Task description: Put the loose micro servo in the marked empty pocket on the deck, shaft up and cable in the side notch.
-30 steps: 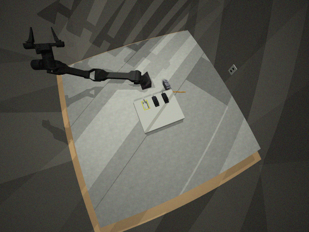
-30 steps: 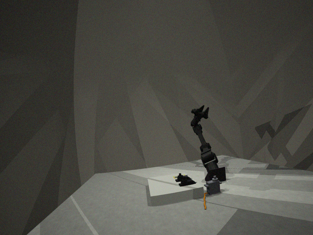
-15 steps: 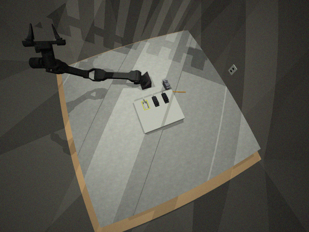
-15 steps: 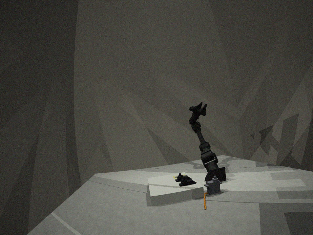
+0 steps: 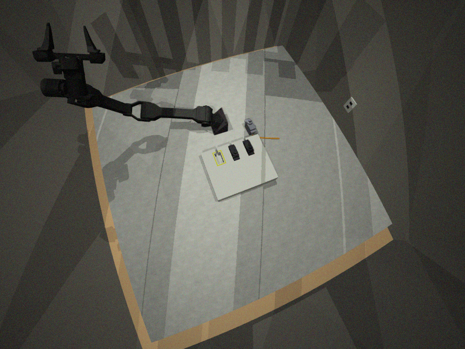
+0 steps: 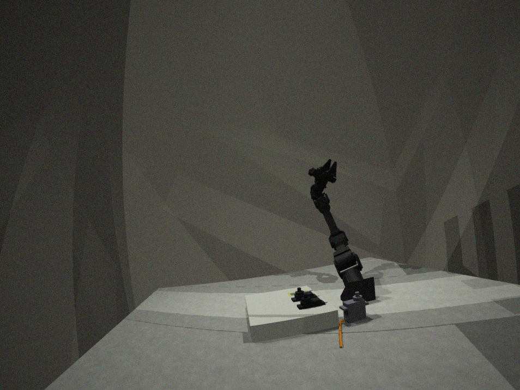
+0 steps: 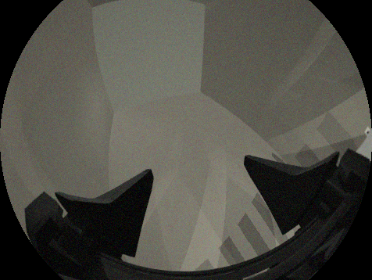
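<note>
Arm (image 6: 336,235) reared up from its base (image 5: 219,120) near the back of the tabletop (image 5: 300,225), leaning away from the deck and out past the tabletop's edge in the top view. Links nearly straight from base to wrist, with only a slight bend at the elbow. Tool (image 5: 68,39) at the arm's high end, pointing up and away from the work, well apart from every part below. Fingers spread almost to their full width, with nothing between them; only the grey wall visible in the gap from the wrist view.

Loose micro servo (image 6: 354,309) upright on the tabletop, just beside the deck's (image 5: 243,180) corner and near the arm's base, output shaft up. Orange cable (image 6: 340,333) trailing from it across the tabletop, clear of the deck. Marked pocket (image 5: 219,157), outlined in yellow, on the deck next to two dark seated servos (image 5: 241,149). Unclear from these views whether the pocket's side notch faces the loose servo.
</note>
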Robot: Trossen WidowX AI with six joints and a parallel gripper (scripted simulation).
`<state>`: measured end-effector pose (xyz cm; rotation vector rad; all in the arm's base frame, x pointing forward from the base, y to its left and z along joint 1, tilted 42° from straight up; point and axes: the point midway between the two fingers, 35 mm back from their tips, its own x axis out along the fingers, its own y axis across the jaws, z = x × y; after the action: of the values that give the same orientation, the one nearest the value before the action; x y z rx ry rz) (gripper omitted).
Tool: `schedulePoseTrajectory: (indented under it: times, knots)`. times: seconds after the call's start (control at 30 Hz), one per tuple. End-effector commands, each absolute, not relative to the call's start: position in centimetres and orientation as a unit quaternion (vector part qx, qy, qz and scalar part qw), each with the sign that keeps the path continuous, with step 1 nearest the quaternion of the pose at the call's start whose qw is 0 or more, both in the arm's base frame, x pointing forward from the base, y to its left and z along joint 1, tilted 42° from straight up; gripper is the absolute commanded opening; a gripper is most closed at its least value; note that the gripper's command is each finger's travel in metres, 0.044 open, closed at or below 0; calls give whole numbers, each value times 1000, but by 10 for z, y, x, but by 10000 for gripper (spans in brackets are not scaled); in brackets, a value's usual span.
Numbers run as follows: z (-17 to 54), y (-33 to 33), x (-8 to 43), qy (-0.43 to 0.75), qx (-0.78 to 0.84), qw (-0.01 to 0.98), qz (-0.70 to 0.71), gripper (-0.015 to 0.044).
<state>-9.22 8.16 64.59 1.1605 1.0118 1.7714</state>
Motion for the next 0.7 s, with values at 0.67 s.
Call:
schedulePoseTrajectory:
  times: [0.67]
  knots:
    - [621, 153, -15, 378, 447, 474, 657, 440]
